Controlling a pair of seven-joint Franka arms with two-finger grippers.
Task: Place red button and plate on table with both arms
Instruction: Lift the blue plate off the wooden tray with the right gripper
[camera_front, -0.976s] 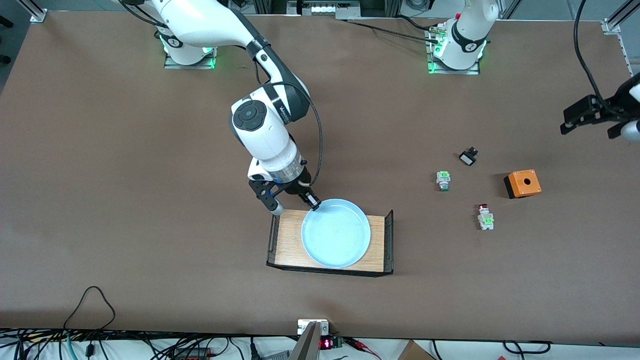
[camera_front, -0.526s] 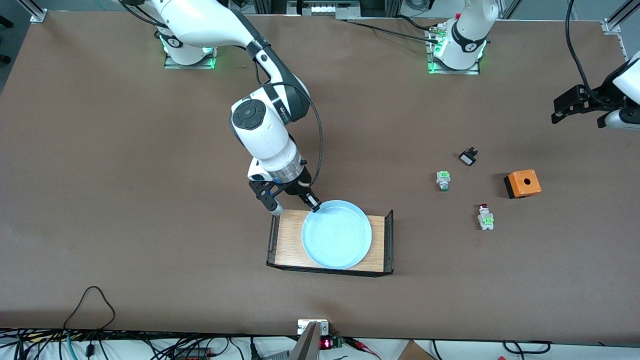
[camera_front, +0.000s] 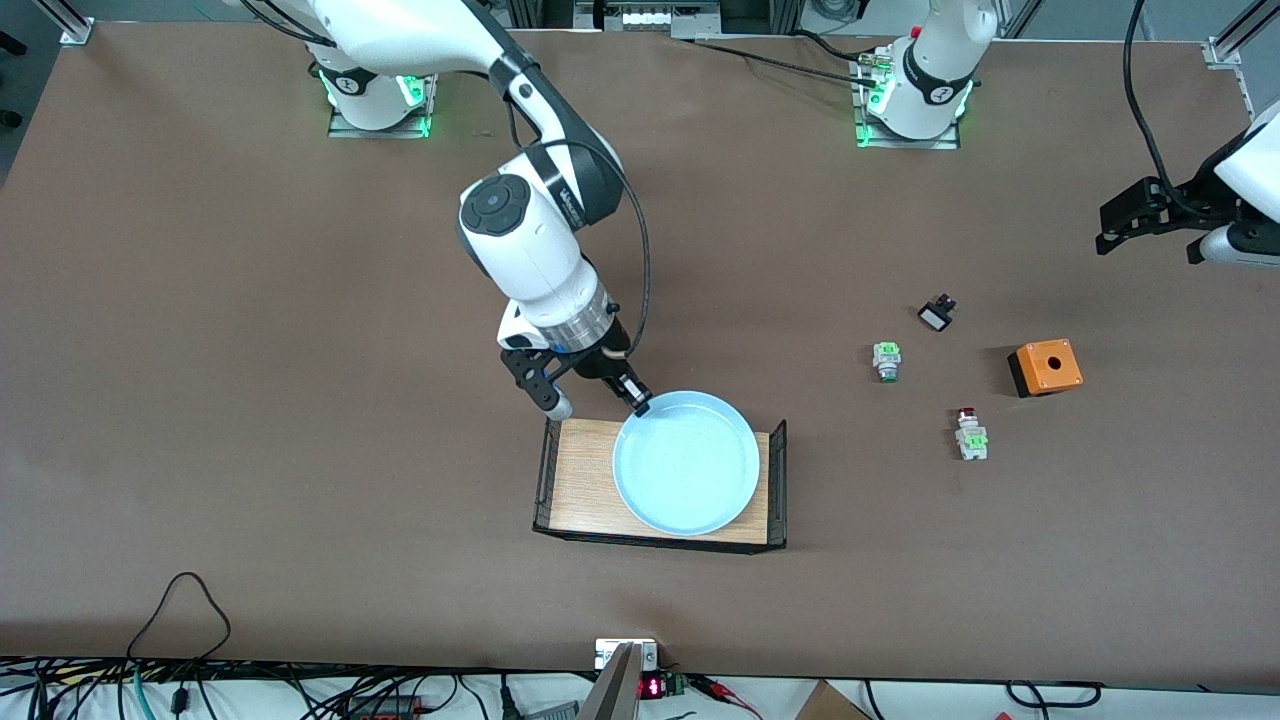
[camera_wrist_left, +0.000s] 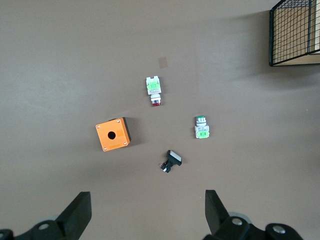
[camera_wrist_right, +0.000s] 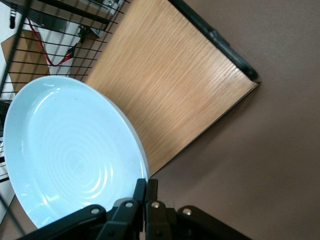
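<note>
The pale blue plate (camera_front: 686, 462) hangs tilted just over the light-wood tray (camera_front: 580, 480), and my right gripper (camera_front: 640, 405) is shut on its rim. The right wrist view shows the thin rim of the plate (camera_wrist_right: 65, 155) pinched between the fingers of the right gripper (camera_wrist_right: 146, 187). The red button (camera_front: 968, 432) lies on the brown table (camera_front: 250, 350) toward the left arm's end. My left gripper (camera_front: 1148, 240) hovers open and empty over the table at that end. In the left wrist view the red button (camera_wrist_left: 154, 90) lies well clear of the left gripper (camera_wrist_left: 148, 202).
An orange box (camera_front: 1045, 367) with a round hole, a green-cap switch (camera_front: 886, 360) and a small black-and-white switch (camera_front: 936, 315) lie near the red button. The tray has black mesh ends. Cables run along the table edge nearest the front camera.
The right gripper has raised the plate and carried it a little toward the left arm's end of the tray. The left gripper has shifted slightly, still open.
</note>
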